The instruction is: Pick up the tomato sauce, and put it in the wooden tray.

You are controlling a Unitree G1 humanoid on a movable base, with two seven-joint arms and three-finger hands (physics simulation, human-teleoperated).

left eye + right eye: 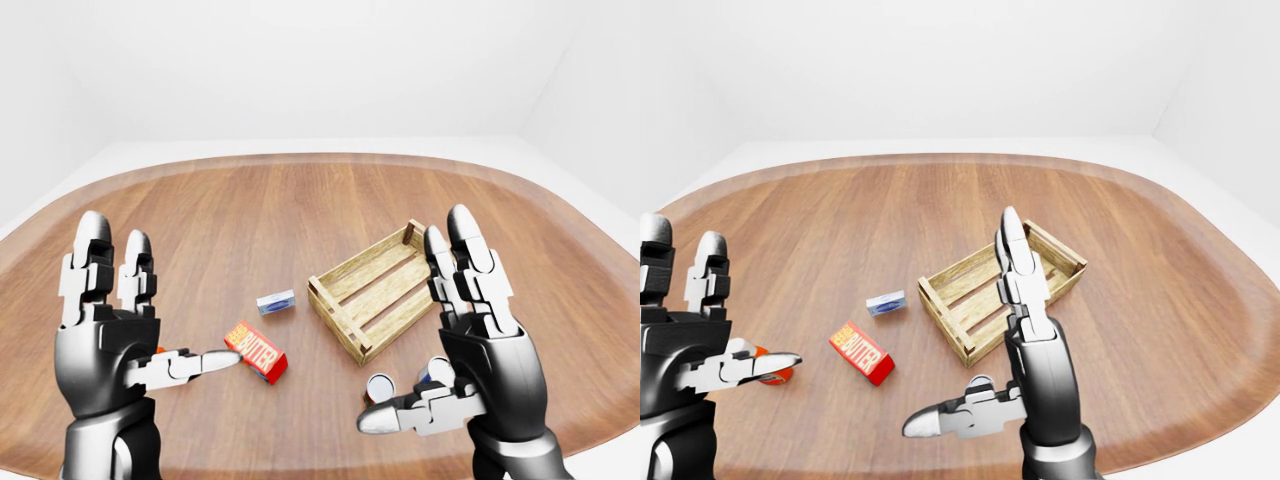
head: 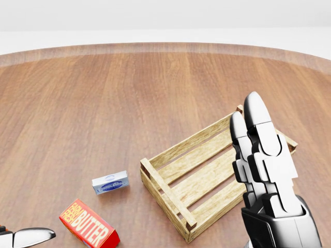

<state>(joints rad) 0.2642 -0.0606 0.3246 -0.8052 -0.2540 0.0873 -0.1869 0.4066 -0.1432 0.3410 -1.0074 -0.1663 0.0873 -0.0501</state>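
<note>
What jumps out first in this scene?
Two black-and-silver robot hands, the left hand and right hand, raised open at either side of the left-eye view. Between them on the round wooden table sit an empty wooden tray and a red butter box.

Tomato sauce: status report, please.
Both open: left hand, right hand. Sauce not identifiable; cans beside right hand. Nothing in wooden tray.
</note>
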